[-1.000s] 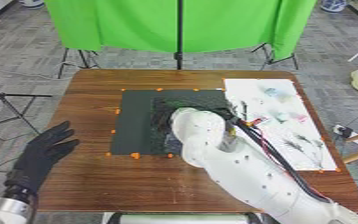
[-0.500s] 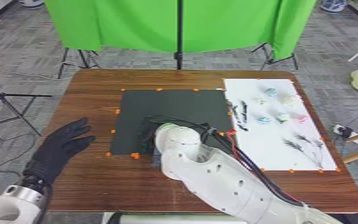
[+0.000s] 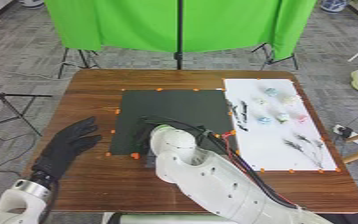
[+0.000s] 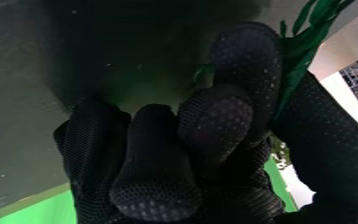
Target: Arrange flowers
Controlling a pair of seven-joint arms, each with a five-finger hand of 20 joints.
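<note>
Green leafy stem (image 4: 310, 44) pinched in black-gloved right hand (image 4: 155, 165); small pastel blooms (image 3: 264, 120), dark feathery sprigs (image 3: 294, 145) loose on white rectangular sheet (image 3: 266, 152), so loads left imo.

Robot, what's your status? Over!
Left hand open. Right hand pinching green leaves. Flowers on white sheet. Right arm covers part of dark mat.

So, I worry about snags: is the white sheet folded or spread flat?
Spread flat: in the head view, the white sheet has straight edges with orange marks along them.
</note>
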